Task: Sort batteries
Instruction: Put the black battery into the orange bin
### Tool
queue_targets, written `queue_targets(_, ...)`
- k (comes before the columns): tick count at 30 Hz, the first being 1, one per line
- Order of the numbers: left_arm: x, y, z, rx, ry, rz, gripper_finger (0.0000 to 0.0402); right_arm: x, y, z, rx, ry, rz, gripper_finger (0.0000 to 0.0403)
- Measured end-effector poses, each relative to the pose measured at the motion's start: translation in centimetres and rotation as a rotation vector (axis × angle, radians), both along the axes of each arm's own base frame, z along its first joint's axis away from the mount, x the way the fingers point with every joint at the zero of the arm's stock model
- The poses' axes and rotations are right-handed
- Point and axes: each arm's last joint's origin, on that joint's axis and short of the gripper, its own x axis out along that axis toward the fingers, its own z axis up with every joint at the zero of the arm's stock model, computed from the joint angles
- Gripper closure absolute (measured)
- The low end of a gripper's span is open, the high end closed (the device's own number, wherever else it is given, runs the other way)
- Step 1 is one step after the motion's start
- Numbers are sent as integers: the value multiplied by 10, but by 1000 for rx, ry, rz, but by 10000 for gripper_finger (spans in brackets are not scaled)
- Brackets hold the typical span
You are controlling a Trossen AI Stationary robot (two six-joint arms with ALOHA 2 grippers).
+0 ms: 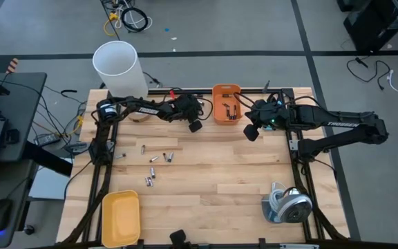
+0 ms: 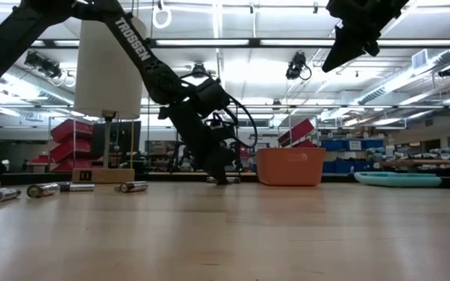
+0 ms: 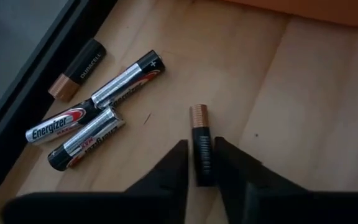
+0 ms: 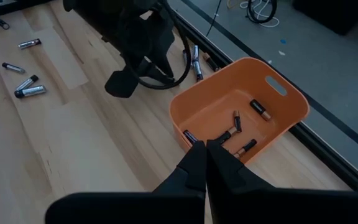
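- Overhead, the sort looks barely begun: a few cells lie in the orange bin (image 1: 226,104) at the table's far edge, the yellow tray (image 1: 120,216) at the near left corner looks empty, and a loose scatter of batteries (image 1: 154,164) waits on the wood between them. The left gripper (image 1: 194,125) is down just left of the orange bin; the right gripper (image 1: 251,131) hangs on the bin's other side.
- Level with the table, the left arm reaches down to the boards beside the bin, but its fingertips are lost in dark bulk. Several cells (image 2: 44,189) lie at far left; the right gripper shows only partly at the top edge.
- Past the left wrist, the fingers sit narrowly either side of a dark copper-topped battery (image 3: 200,144) lying flat, apparently pinching it; true contact is hard to judge. Three silver cells and another dark one lie nearby.
- Past the right wrist, those fingers are pressed together, empty, above the bin, where about four batteries show.
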Motion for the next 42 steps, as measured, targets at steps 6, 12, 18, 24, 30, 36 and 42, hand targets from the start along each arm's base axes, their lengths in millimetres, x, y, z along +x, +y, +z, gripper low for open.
queue_targets(6, -4, 6, 0, 24, 19, 27, 391, 0, 0, 0, -5, 4, 5, 403)
queue_targets(12, -4, 5, 2, 29, 14, 29, 391, 0, 0, 0, -11, 10, 12, 403)
queue_targets(18, -6, 1, 22, -3, -44, -19, 401, 0, 0, 0, -11, 10, 12, 403)
queue_targets(24, -8, -4, 48, -48, -130, -91, 401, 0, 0, 0, -11, 10, 12, 403)
queue_targets(30, -13, 4, 50, 12, -84, -144, 386, 0, 0, 0, -11, 10, 12, 403)
queue_targets(36, -34, 25, 43, -93, -25, -165, 310, 0, 1, 0, 8, 7, 31, 403)
queue_targets(42, -38, 28, 41, -90, 6, -274, 234, 0, 1, 0, 9, 7, 33, 403)
